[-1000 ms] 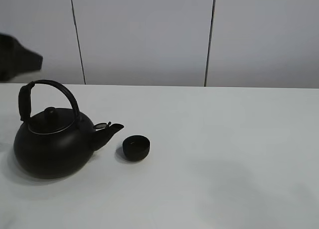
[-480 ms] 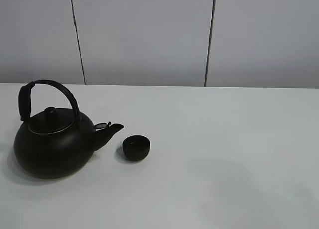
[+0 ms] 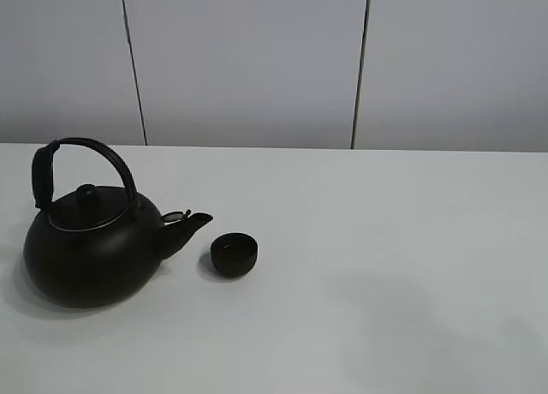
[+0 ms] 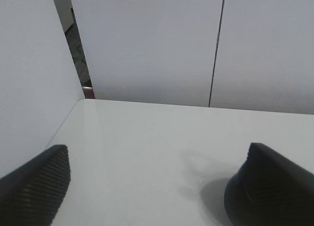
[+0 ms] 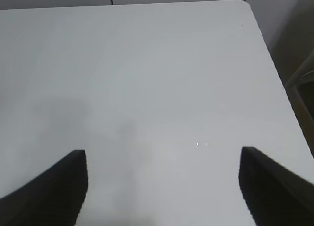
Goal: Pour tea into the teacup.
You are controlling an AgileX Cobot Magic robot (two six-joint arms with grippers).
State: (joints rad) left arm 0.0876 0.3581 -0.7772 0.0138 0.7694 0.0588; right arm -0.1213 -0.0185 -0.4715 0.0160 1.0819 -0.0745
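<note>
Likely heavy and rigid, the kettle [image 3: 90, 253], at the cup's [image 3: 234, 253] nine o'clock, wants gripping by its arched handle [image 3: 86, 154]; both jaws hang released.

Looks like a lab or test cell: bare white tabletop [image 3: 402, 240], plain grey wall panels [image 3: 248, 60] with dark seams behind, only a kettle [image 3: 90, 248] and teacup [image 3: 234, 253] staged.

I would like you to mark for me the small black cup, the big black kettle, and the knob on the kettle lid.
Small round matte black teacup [image 3: 234, 253], exterior high view, on its side wall.
Large round black kettle [image 3: 90, 257], exterior high view, on its belly.
Black lid knob [image 3: 86, 193], exterior high view, on the knob's top.
</note>
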